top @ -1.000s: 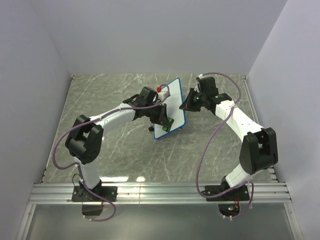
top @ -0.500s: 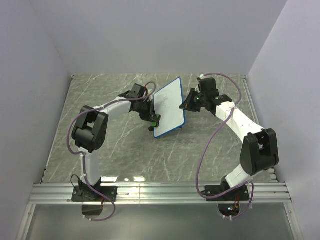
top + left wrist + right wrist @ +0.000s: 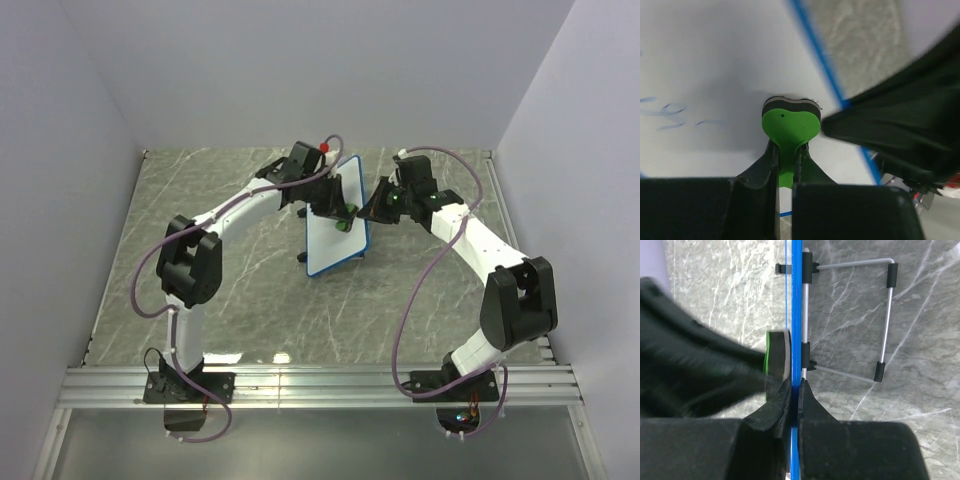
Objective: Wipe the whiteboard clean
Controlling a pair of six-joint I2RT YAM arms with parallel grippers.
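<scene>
**Board.** The whiteboard (image 3: 330, 245) stands tilted near the middle of the table (image 3: 260, 300), between the two arms. It is a flat white rectangle with a smooth, matte face. A thin blue frame (image 3: 812, 42) with rounded corners runs around it. Behind the board, a bent metal wire stand (image 3: 886, 320) with short black sleeves rests on the table surface.

**Table.** The surface is grey-green with pale veins, like marble.

**Writing.** A few faint blue pen marks (image 3: 667, 112) lie on the board face, left of the eraser in the left wrist view. They are loose squiggles, and no letters can be read. No brand or label shows.

**Left gripper.** The left gripper (image 3: 786, 155) is clenched on the narrow tab of a small eraser (image 3: 790, 122). The eraser is glossy green plastic, heart-shaped, with a thin dark pad layer. The pad lies against the white face near the board's right edge.

**Right gripper.** The right gripper (image 3: 795, 390) is clamped on the board's right edge. Its black fingers pinch the blue frame, one on each side, just beside the eraser.
</scene>
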